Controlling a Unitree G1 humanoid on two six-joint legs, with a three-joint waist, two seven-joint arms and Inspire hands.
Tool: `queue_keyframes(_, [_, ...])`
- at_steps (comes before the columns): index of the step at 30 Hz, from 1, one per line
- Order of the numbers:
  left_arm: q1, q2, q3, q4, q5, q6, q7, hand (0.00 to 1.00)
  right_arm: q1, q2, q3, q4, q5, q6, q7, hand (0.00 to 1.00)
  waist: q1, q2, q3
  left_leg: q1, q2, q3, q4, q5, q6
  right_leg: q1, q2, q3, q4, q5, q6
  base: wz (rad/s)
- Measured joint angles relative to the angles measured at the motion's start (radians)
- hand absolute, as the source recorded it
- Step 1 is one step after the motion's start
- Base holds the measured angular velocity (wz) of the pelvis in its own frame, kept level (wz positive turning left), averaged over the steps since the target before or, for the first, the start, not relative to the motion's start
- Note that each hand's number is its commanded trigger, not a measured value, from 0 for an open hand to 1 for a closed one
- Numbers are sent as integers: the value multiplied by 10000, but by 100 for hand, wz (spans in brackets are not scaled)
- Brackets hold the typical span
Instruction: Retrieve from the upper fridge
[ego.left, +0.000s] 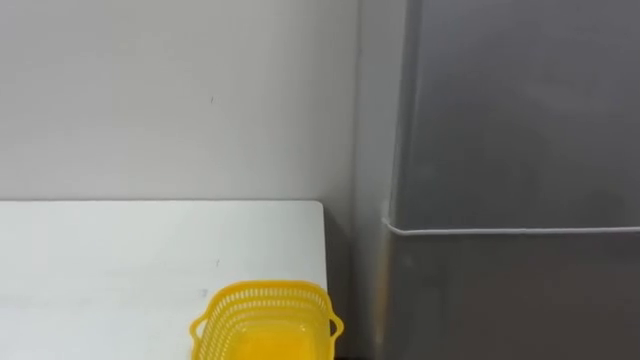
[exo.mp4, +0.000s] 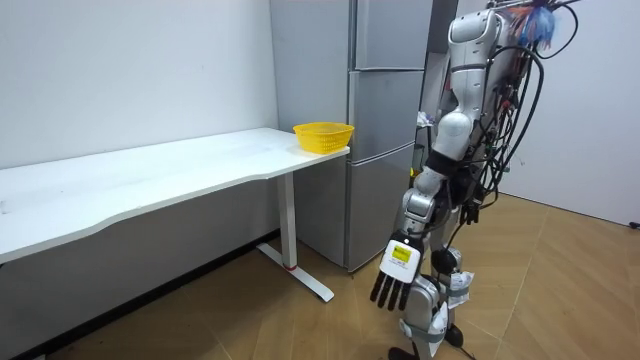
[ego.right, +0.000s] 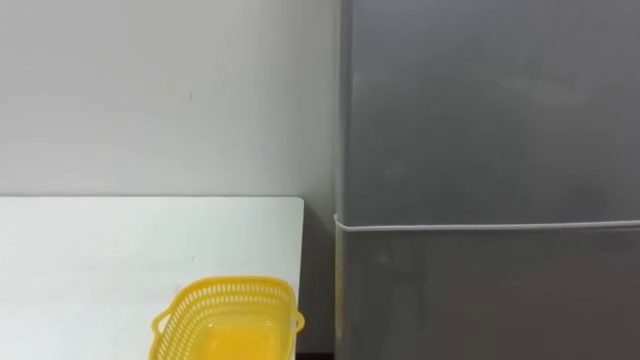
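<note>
Three doors, one above another, make up the front of the grey fridge (exo.mp4: 382, 150), and from my station I see the upper two shut. In the eye views the upper door (ego.right: 490, 110) fills the upper right, with the middle door (ego.right: 490, 300) under it. A thin pale seam divides them. With the upper door closed flush, I cannot tell what lies behind it.

A white table (ego.left: 120, 260) stands to the robot's left of the fridge, its end just beside the fridge's side and against the pale wall (ego.left: 170, 100). One yellow mesh basket (ego.left: 262, 293) sits on the table's corner nearest the fridge. Its inside shows yellow only.

In the room view the robot stands upright on the wooden floor (exo.mp4: 250, 330), near the fridge and facing it, at the room view's right of the table. Its left hand (exo.mp4: 395, 272) hangs at its side at about knee height, palm turned away from the camera. The fingers point down, straight and slightly spread, and they grip nothing.

I record the left hand as well apart from the upper door. The hand is low beside the robot's leg, below the level of the table top, while the door sits at head height. The hand touches neither the fridge, the table nor the basket.
</note>
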Motion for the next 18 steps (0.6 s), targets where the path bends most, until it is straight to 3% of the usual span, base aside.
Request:
queue_keyframes(1, [2,0,212,-221,-201,-34,216,0,0,-12,-105,5,-5,-31,-19,0,68,9,0,17,5,17,-18,0,0,-13,8,32,11,1,-2,-7])
queue_keyframes(4, [-35,-3,1191,-1369,-1233,-869,1640,0,-104,-106,-590,2,30,-346,-219,0,217,69,-21,60,3,-12,-39,0,0,-18,2,68,119,-12,-12,-4])
queue_keyframes(6, [-58,-4,1388,-2310,-1326,-1068,2416,0,-135,-106,-632,-43,64,-514,-360,0,195,72,-31,44,-1,-40,-30,0,0,-17,-3,40,123,-12,-12,3])
queue_keyframes(9, [-158,7,1376,-3988,-1997,-1706,3754,0,-272,-113,-648,-115,74,-686,-494,0,157,65,-30,-20,-21,-156,-32,1,1,-37,-10,-6,115,-11,-11,5])
queue_keyframes(10, [-245,11,1379,-4507,-2080,-2006,4281,0,-270,-117,-646,-186,197,-839,-546,0,158,135,-70,-11,-23,-192,-20,1,2,-32,-1,-3,121,-10,-12,0])
queue_keyframes(18, [-486,32,1729,-7991,-2117,-3362,7132,0,-245,-226,-628,-229,686,-1250,-681,0,491,197,-107,42,-54,-304,-72,3,3,-123,9,106,128,-4,-15,-8])
